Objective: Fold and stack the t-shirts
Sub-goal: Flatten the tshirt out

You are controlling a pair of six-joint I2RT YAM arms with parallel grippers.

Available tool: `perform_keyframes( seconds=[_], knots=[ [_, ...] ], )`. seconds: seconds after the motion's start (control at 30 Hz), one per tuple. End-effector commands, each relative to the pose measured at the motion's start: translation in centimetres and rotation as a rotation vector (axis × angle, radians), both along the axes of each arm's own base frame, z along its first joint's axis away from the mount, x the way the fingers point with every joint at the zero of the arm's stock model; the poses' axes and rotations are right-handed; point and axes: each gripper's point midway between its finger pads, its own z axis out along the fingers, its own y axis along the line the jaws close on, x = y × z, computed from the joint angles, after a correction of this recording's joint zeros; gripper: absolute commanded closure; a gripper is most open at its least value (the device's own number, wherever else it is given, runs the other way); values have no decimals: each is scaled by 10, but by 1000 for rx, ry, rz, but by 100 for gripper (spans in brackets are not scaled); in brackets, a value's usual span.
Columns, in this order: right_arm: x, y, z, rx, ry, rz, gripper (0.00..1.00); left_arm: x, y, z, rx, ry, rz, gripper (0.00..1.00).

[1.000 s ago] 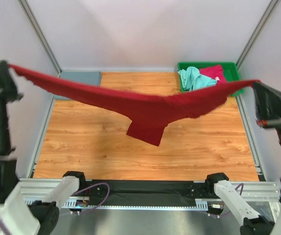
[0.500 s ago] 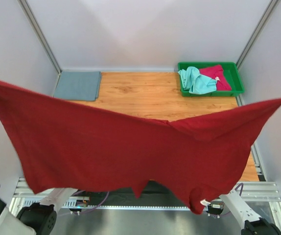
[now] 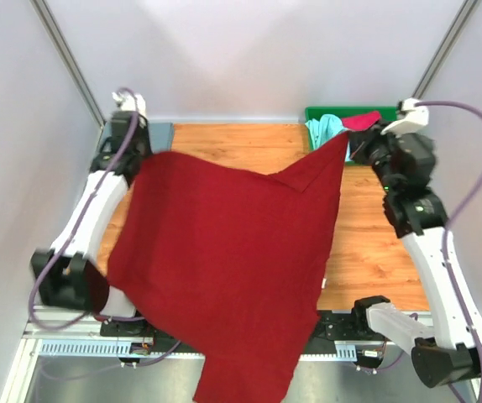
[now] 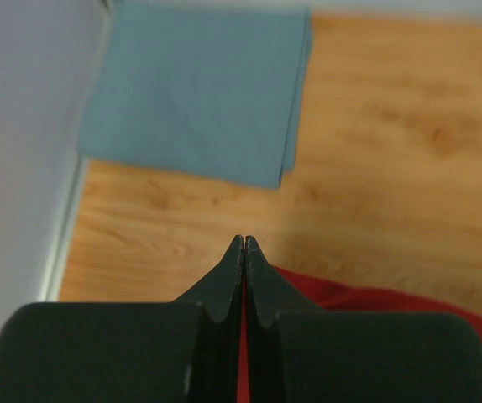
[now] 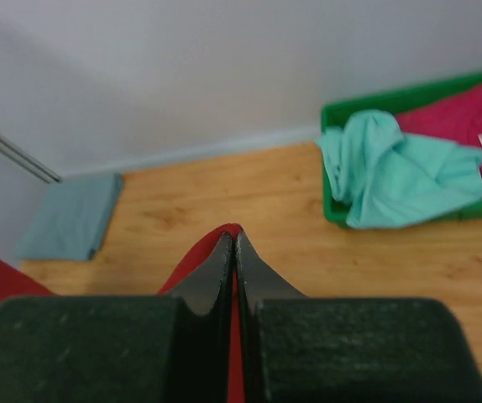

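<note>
Between the two grippers: the dark red t-shirt (image 3: 224,260) hung as a wide sheet, its lower edge falling past the near edge of the table (image 3: 367,252).
Left gripper (image 4: 243,245): jaws pressed together on one upper corner of the red cloth.
Right gripper (image 5: 232,239): jaws pinched on the other upper corner.
Beyond the left gripper: the slate grey-blue t-shirt (image 4: 199,92) lay folded flat.
Beyond the right gripper: the mint green t-shirt (image 5: 392,172) and the pinkish-red t-shirt (image 5: 459,109) lay crumpled in the green tray (image 5: 375,102).
Handling: probably light, limp and not fragile. It sagged between the holds, so corners or hem seemed the best places to pinch.
</note>
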Motion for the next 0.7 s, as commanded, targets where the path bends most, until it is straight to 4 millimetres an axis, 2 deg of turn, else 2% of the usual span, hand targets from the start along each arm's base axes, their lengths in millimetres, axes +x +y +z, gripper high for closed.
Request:
perform_keyframes(
  seconds=[0.0, 0.07, 0.1, 0.13, 0.17, 0.2, 0.23, 0.27, 0.3, 0.33, 0.37, 0.43, 0.5, 0.57, 0.67],
  knots=[
    [26, -14, -28, -59, -34, -91, 100, 33, -4, -59, 16, 52, -18, 100],
    [45, -15, -55, -82, 6, -113, 100, 53, -8, -87, 18, 101, -28, 100],
    [60, -14, -84, -105, 67, -116, 100, 66, -9, -124, 33, 181, -34, 100],
    [69, -16, -97, -134, 96, -121, 100, 80, -7, -123, 38, 179, -24, 100],
    [75, -16, -106, -146, 119, -120, 100, 89, -5, -151, 48, 236, -11, 100],
    [81, -16, -115, -158, 138, -120, 100, 96, -5, -158, 45, 248, -11, 100],
    [92, -14, -132, -174, 175, -113, 100, 108, -3, -151, 39, 231, -7, 100],
    [96, -13, -137, -178, 186, -103, 100, 115, -2, -167, 41, 260, -8, 100],
    [101, -11, -142, -188, 199, -95, 100, 121, -3, -169, 35, 260, -19, 100],
    [107, -10, -151, -196, 218, -88, 100, 130, -4, -161, 32, 240, -28, 100],
    [111, -10, -156, -202, 230, -90, 100, 135, -3, -172, 36, 261, -30, 100],
    [119, -8, -168, -215, 265, -79, 100, 144, -2, -170, 37, 257, -34, 100],
    [122, -2, -172, -210, 276, -51, 100, 147, 4, -175, 43, 269, -6, 100],
    [124, 6, -174, -197, 288, -17, 100, 147, 12, -170, 38, 259, 32, 100],
    [126, 5, -169, -192, 294, -23, 100, 140, 19, -158, 9, 253, 59, 100]
  ],
)
